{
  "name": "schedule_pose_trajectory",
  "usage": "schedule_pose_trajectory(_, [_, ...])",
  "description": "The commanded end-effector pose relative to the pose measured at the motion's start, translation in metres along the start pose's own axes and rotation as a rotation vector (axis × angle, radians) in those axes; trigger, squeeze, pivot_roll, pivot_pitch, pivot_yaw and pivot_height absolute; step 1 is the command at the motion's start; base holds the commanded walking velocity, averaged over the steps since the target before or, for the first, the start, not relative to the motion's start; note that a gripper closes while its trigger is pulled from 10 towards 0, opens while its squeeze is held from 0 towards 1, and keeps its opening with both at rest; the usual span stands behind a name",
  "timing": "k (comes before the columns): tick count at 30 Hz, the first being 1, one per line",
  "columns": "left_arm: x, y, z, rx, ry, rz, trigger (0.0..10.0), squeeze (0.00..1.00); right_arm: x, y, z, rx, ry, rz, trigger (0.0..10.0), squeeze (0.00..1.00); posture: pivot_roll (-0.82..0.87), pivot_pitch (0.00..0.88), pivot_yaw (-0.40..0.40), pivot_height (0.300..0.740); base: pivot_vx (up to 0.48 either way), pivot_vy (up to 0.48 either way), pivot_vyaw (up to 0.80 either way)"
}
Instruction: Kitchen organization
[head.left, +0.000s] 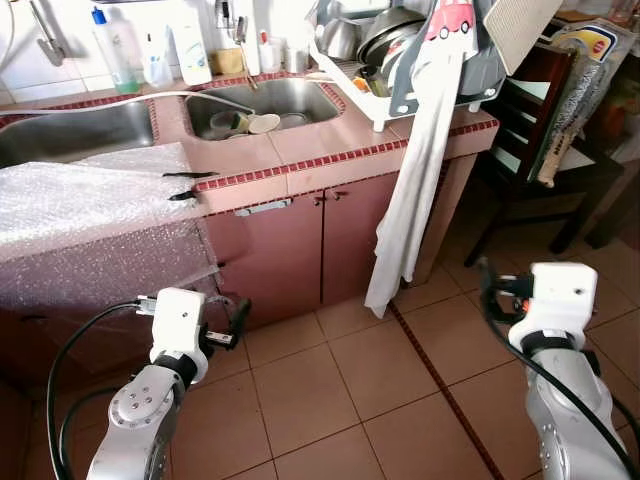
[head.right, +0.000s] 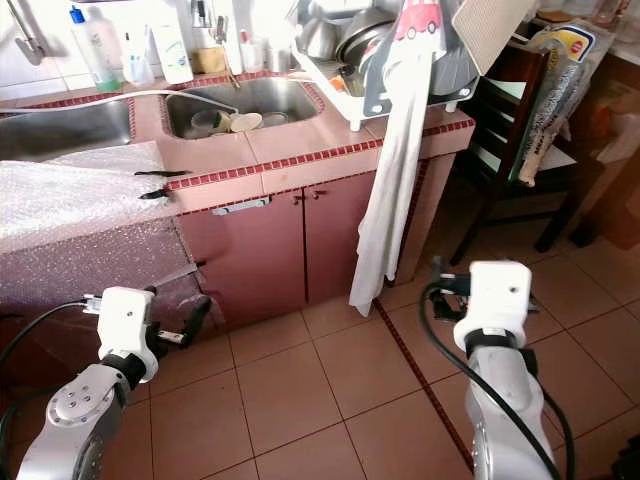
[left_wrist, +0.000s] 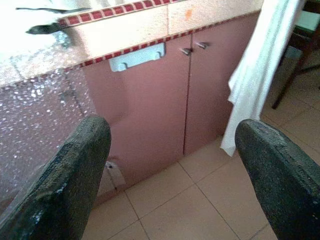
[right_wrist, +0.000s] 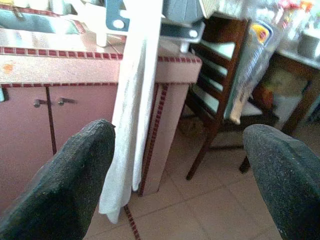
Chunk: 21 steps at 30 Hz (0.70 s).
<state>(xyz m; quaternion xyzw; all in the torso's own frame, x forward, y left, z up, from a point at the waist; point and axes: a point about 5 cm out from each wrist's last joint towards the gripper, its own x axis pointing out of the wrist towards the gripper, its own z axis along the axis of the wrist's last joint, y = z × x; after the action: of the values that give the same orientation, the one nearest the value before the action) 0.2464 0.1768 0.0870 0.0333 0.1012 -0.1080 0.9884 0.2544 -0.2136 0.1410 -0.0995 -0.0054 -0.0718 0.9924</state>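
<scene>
I am looking down at a pink tiled counter (head.left: 300, 150) with both arms held low over the floor (head.left: 360, 380), well short of the cabinets. My left gripper (left_wrist: 172, 170) points at the cabinet doors (left_wrist: 165, 95) below the counter edge, its fingers spread wide with nothing between them. My right gripper (right_wrist: 180, 175) faces the counter's end, fingers also wide apart and empty, with a white cloth (head.left: 415, 190) hanging from the dish rack (head.left: 400, 60) down past the doors. The rack sits on the counter's right end, stacked with pots. Left of it the sink (head.left: 255, 105) holds a few dishes, and bottles (head.left: 150, 50) stand behind it. Bubble wrap (head.left: 90, 215) covers the counter's left part and drapes over its front. A dark wooden chair (head.left: 540, 130) stands right of the counter.
</scene>
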Motion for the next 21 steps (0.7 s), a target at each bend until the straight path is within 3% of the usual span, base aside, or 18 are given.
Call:
schedule_pose_trajectory(1, [0.003, -0.001, 0.0, 0.009, 0.005, -0.017, 10.0, 0.0, 0.002, -0.004, 0.003, -0.013, -0.012, -0.005, 10.0, 0.0, 0.0, 0.0, 0.034, 0.74, 0.0, 0.0, 0.0])
schedule_pose_trajectory(5, [0.011, -0.004, 0.004, 0.01, -0.003, -0.012, 10.0, 0.0, 0.002, -0.009, 0.001, -0.005, -0.003, -0.026, 10.0, 0.0, -0.01, 0.0, 0.041, 0.74, 0.0, 0.0, 0.6])
schedule_pose_trajectory(15, [0.017, 0.0, 0.008, -0.044, -0.007, 0.05, 10.0, 0.0, 0.011, 0.005, 0.006, 0.041, -0.011, 0.015, 10.0, 0.0, -0.01, 0.0, 0.032, 0.74, 0.0, 0.0, 0.0])
schedule_pose_trajectory(21, [0.018, 0.001, 0.006, -0.071, 0.008, 0.052, 10.0, 0.0, 0.014, 0.007, 0.006, 0.069, -0.008, 0.01, 10.0, 0.0, -0.01, 0.0, 0.038, 0.74, 0.0, 0.269, 0.0])
